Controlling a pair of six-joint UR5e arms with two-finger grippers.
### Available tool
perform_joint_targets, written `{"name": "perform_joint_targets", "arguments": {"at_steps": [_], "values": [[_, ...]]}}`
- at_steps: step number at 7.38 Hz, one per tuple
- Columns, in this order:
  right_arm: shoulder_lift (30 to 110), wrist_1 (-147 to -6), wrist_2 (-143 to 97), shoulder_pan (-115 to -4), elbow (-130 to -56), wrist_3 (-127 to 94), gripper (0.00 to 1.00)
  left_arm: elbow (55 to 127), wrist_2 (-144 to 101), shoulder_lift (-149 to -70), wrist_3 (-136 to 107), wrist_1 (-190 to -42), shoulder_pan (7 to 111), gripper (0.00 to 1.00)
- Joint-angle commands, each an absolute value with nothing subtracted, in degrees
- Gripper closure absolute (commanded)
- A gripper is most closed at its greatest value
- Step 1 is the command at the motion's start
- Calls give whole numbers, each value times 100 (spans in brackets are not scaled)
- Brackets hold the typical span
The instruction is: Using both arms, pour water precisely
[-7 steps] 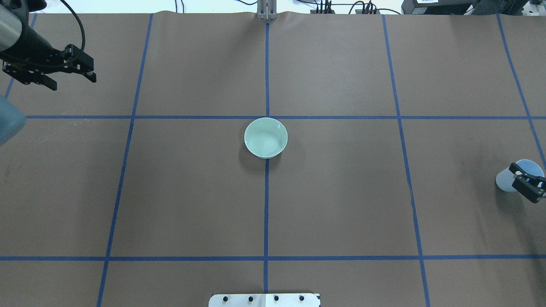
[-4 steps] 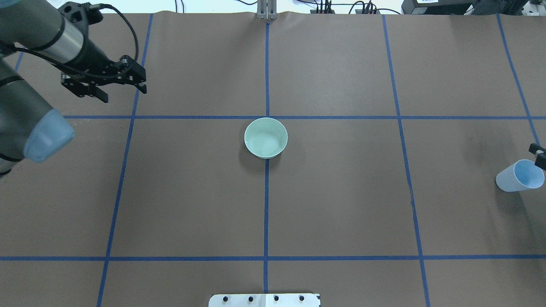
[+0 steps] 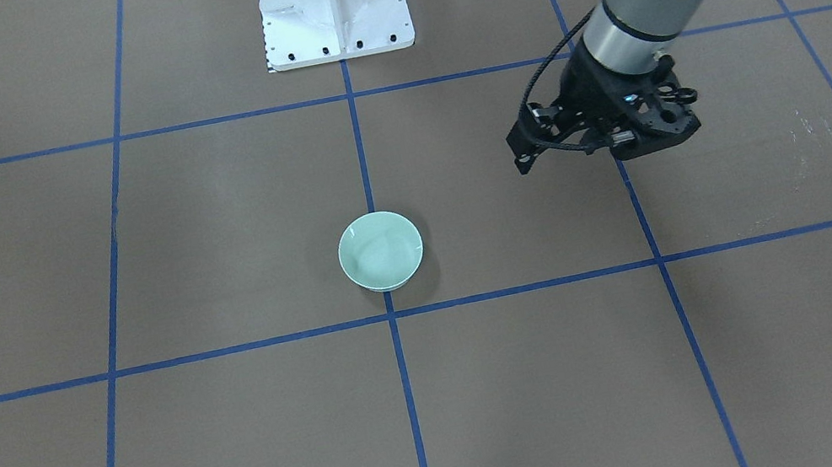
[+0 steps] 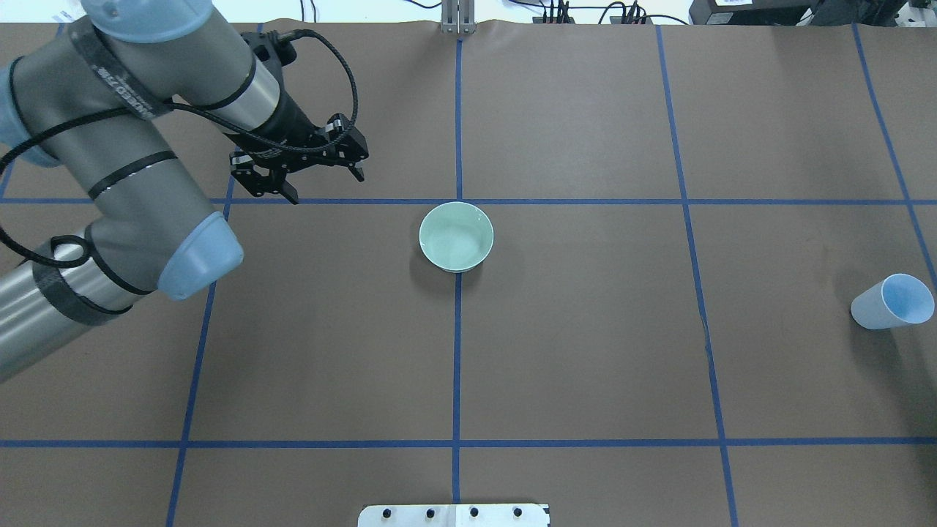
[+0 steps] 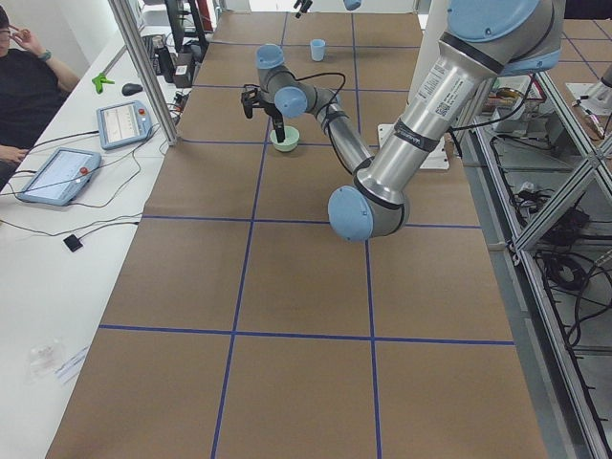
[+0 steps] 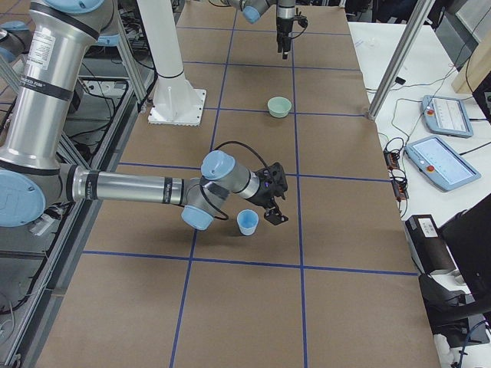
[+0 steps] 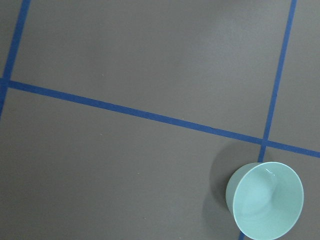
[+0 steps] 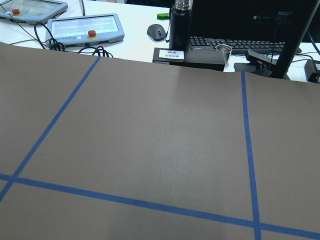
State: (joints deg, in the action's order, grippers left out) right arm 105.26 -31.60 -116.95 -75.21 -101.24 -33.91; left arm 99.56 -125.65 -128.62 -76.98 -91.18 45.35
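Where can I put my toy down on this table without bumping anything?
The table is bare between the green bowl and the blue cup, and between the bowl and the white base. It is crowded on the robot's left of the bowl, where the left gripper hangs open.

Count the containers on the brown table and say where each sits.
2. The pale green bowl sits mid-table on a blue tape line; the light blue cup stands far out on the robot's right. None looks hidden.

Right hand [image 6: 274, 214]: wide open, holding nothing.
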Motion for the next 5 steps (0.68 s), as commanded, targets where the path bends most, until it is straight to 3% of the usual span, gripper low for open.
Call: {"name": "perform_joint_targets", "arguments": {"at_steps": [1,3,5], "values": [[9865,-4922,-12706,-8207,-10107,-2474,1,9381,-11798,-13488,-8112,-9132,3878,0],[9188,-7013,-13322,-8664,-10133,-1193,1,8775,-11760,-13684,-8182,-9559,3745,0],[9044,-7671,-13394,-8710,-10090,-1055,1,7941,-11515,-13789,-8358,-10368,3552,0]]}}
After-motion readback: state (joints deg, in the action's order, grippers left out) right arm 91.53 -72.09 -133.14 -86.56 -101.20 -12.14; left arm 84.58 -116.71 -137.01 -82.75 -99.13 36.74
